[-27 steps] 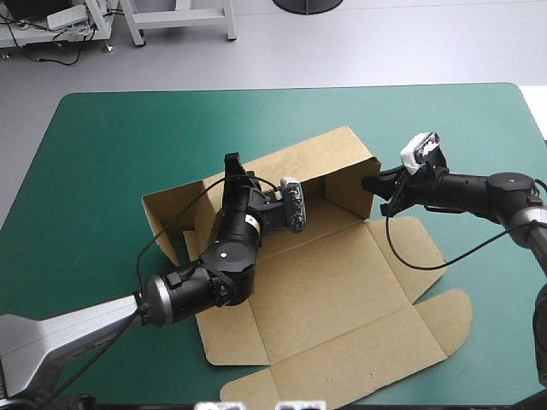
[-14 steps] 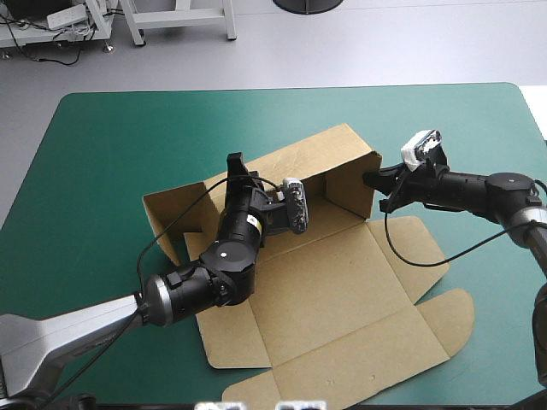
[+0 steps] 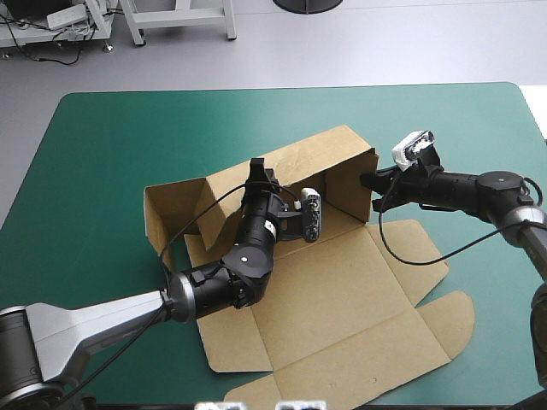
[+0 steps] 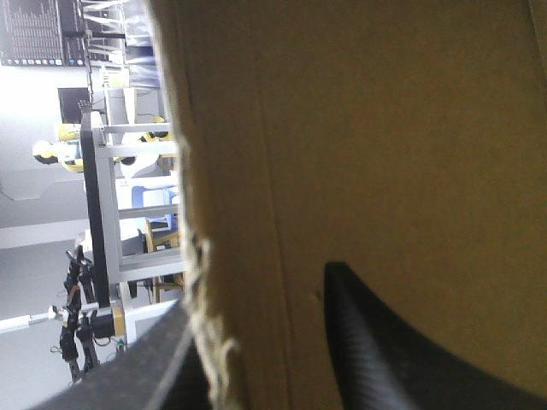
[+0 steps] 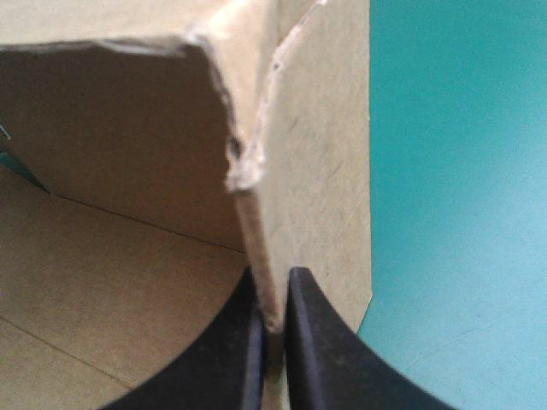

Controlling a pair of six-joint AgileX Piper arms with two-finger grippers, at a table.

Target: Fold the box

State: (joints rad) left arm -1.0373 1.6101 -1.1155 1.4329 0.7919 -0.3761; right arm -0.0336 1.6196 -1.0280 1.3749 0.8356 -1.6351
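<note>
The right hand (image 5: 273, 278) pinches a wall of the box (image 3: 342, 290) to hold it upright; the left hand (image 4: 256, 295), wide, straddles another wall, probably to raise it.

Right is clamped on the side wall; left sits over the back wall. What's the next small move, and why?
Probably shut the left gripper on the back wall: its fingers straddle that wall's edge but stand apart, while the right gripper is pinched on the side wall. Holding both walls should steady the box.

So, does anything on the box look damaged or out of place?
Yes. On the box, the wall edge just ahead of the right pincer is torn and frayed, not cleanly cut.
</note>
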